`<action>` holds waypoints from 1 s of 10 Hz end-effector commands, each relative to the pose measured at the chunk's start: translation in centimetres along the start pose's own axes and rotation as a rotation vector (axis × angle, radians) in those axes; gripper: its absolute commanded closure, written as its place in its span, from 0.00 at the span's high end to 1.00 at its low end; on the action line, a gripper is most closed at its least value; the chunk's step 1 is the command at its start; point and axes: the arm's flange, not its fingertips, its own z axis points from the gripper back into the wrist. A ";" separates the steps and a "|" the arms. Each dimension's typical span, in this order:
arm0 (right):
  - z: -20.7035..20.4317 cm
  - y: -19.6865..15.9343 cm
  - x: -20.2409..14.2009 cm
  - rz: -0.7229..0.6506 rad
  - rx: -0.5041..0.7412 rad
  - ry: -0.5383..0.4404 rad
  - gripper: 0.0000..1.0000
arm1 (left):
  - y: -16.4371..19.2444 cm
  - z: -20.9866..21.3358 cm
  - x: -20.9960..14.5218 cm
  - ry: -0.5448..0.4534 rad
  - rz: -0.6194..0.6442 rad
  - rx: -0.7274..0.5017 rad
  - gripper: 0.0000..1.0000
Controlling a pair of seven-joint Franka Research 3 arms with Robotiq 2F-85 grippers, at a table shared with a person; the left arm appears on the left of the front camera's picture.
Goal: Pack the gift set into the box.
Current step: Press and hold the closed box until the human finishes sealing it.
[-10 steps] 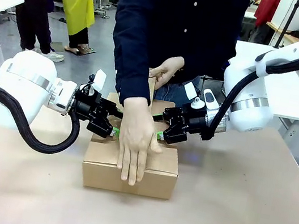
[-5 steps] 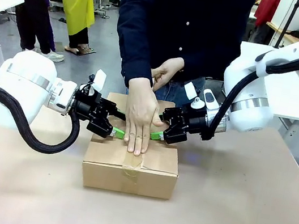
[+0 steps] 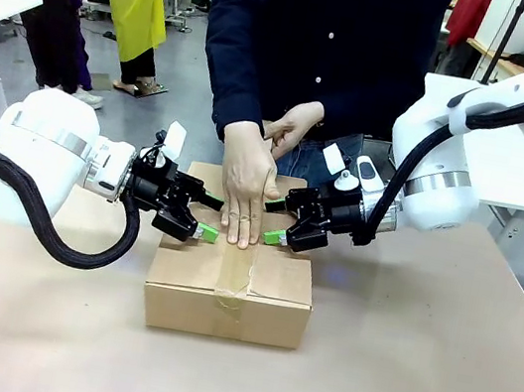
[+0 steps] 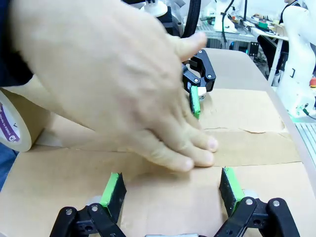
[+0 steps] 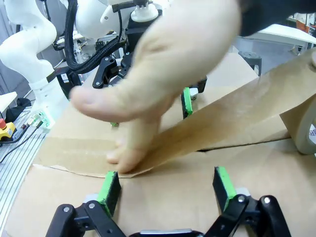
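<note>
The box (image 3: 230,286) stands closed in the middle of the frame on the surface (image 3: 412,382), and the gift set is presumably inside it, because the flaps are down and nothing of it shows. The left hand (image 3: 204,232) comes from the left of the frame and presses on the top flap with its fingers wide apart, holding nothing; the right hand (image 3: 273,236) does the same from the right side, also wide and empty. Between them the person's hand (image 3: 244,198) lies flat on the seam and smooths a strip of brown tape (image 3: 233,277) that runs over the front edge, while the person's other hand (image 3: 292,126) is higher, close to the body. In the right wrist view the tape roll (image 5: 306,121) is at the right edge of the frame. To do this step well, I think both robot hands should press evenly and not move, so the flaps lie level and meet at the seam, and the green pads (image 4: 112,190) should stay clear of the tape path.
</note>
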 end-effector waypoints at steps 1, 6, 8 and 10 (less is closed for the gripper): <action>-0.1 0.0 -0.3 -0.003 -0.002 0.006 1.00 | -0.1 -0.1 -0.3 0.002 -0.010 0.000 1.00; -0.1 0.0 -0.3 -0.003 -0.002 0.006 1.00 | -0.1 -0.1 -0.3 0.002 -0.010 0.000 1.00; -0.1 0.0 -0.3 -0.003 -0.002 0.006 1.00 | -0.1 -0.1 -0.3 0.002 -0.010 0.000 1.00; -0.1 0.0 -0.3 -0.003 -0.002 0.006 1.00 | -0.1 -0.1 -0.3 0.002 -0.010 0.000 1.00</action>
